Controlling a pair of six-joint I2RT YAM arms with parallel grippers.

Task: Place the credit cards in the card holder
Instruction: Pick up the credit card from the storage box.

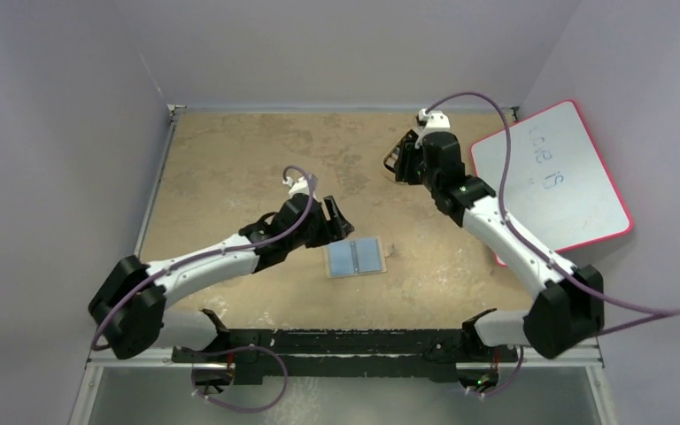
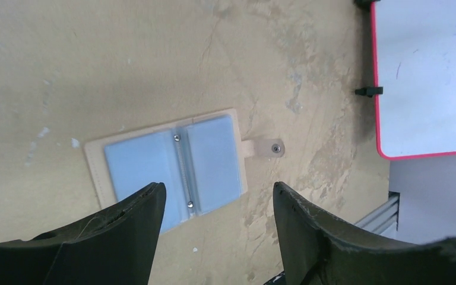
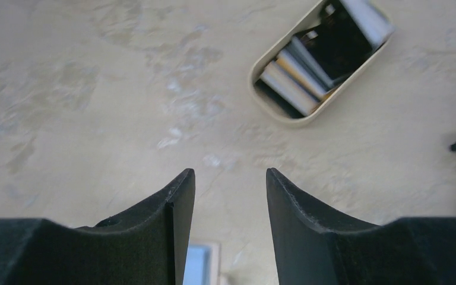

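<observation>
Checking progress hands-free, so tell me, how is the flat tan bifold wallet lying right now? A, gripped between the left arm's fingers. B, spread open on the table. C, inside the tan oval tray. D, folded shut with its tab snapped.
B: the flat tan bifold wallet lies spread open on the mottled beige table, its snap tab undone, and the left arm's black fingers stand apart, holding nothing.

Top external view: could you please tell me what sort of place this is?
Likely a robotics lab cell: left arm and right arm bolted to a tabletop, plain grey walls, red-edged whiteboard.
</observation>
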